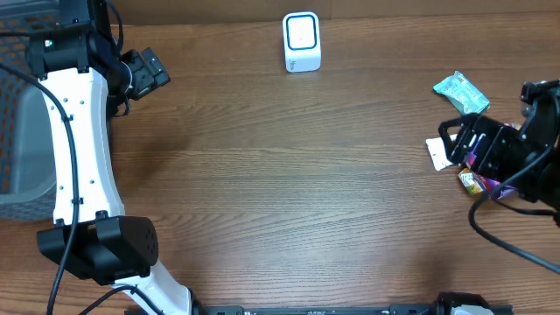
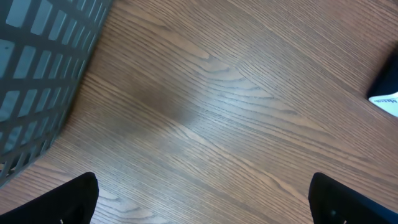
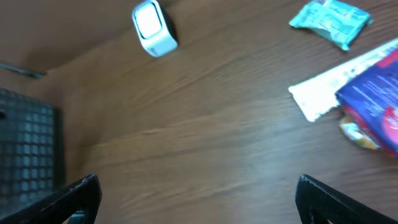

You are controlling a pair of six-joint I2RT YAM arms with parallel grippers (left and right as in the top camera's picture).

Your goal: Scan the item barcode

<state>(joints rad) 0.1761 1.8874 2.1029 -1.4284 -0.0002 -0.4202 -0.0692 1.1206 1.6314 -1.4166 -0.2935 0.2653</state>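
A white barcode scanner point(image 1: 302, 41) stands at the table's far middle, also seen in the right wrist view point(image 3: 152, 28). Four items lie at the right: a teal packet point(image 1: 459, 90) point(image 3: 333, 18), a white packet, a blue packet and a small yellow item point(image 1: 472, 182) point(image 3: 357, 134). My right gripper point(image 1: 451, 144) point(image 3: 199, 199) hangs open over the white packet, with nothing between its fingers. At the far left, my left gripper point(image 1: 144, 72) point(image 2: 202, 199) is open over bare wood and holds nothing.
A dark mesh basket point(image 1: 17, 131) point(image 2: 37, 74) point(image 3: 28, 149) stands at the table's left edge, beside the left arm. Bare wooden tabletop point(image 1: 289, 175) stretches between the two arms. A white object's corner point(image 2: 385, 102) shows at the right edge of the left wrist view.
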